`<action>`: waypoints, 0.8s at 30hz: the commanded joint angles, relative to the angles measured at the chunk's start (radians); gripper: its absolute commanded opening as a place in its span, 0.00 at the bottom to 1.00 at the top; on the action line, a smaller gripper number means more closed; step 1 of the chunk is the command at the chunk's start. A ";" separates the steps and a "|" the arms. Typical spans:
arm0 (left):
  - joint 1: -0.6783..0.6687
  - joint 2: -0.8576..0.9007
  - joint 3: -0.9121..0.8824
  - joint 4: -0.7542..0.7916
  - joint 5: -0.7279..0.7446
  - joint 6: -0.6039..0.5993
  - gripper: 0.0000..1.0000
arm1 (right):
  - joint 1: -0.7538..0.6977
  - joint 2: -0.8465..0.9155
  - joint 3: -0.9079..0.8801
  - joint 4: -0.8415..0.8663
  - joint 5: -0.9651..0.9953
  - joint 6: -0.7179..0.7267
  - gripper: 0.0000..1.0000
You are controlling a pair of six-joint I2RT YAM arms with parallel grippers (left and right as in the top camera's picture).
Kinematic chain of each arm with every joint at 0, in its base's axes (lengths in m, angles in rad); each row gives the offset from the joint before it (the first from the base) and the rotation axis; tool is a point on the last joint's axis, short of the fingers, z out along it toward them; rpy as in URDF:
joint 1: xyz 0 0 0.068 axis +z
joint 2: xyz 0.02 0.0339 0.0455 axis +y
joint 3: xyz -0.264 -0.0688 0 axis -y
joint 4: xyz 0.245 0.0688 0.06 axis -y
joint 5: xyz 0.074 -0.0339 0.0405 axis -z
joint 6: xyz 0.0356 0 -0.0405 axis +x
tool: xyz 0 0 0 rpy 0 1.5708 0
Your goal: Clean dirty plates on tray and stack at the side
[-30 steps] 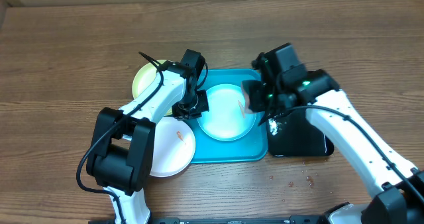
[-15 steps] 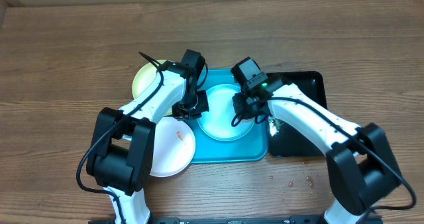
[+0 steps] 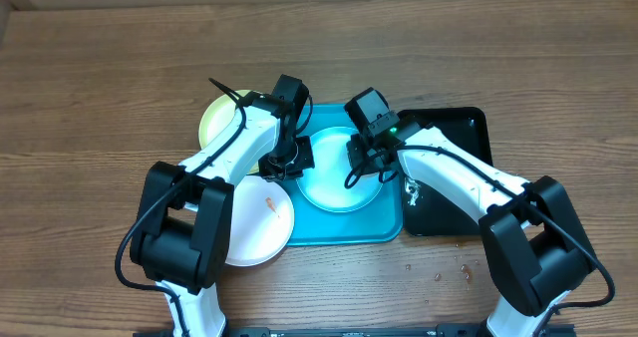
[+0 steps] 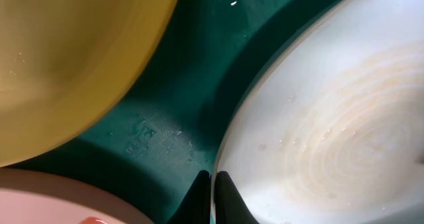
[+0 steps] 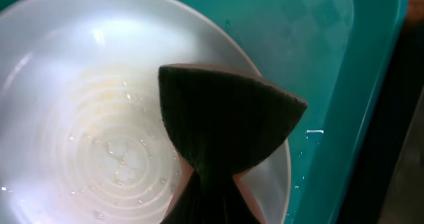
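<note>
A light cyan plate [image 3: 334,182] lies on the bright cyan tray [image 3: 344,229]. My left gripper [image 3: 290,164] is shut on this plate's left rim; in the left wrist view its fingers [image 4: 225,201] pinch the edge of the plate [image 4: 331,118] above the tray [image 4: 179,105]. My right gripper [image 3: 367,164] is shut on a dark sponge [image 5: 225,118], which presses on the right part of the wet plate [image 5: 86,118]. A yellow-green plate [image 3: 217,118] overlaps the tray's far left corner. A white plate [image 3: 261,227] with an orange smear overlaps its near left edge.
A glossy black tray [image 3: 461,168] lies right of the cyan tray, with white specks [image 3: 414,189] on its left part. Small orange crumbs [image 3: 451,272] dot the wooden table in front of it. The yellow-green plate [image 4: 66,65] and the white plate [image 4: 33,197] flank the left gripper.
The right arm has lowered and brought the sponge down on the light cyan plate. The left gripper has stayed on the rim.
</note>
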 commanded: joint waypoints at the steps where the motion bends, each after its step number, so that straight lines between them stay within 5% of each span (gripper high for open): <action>1: -0.003 0.010 0.014 -0.003 -0.015 -0.005 0.04 | -0.003 0.019 -0.024 0.019 0.010 0.006 0.04; 7: -0.003 0.010 0.014 -0.003 -0.014 -0.005 0.04 | -0.010 0.089 -0.033 0.037 -0.039 0.032 0.04; 24: -0.003 0.010 0.014 0.002 -0.014 0.003 0.04 | -0.008 0.137 -0.033 0.073 -0.602 0.023 0.04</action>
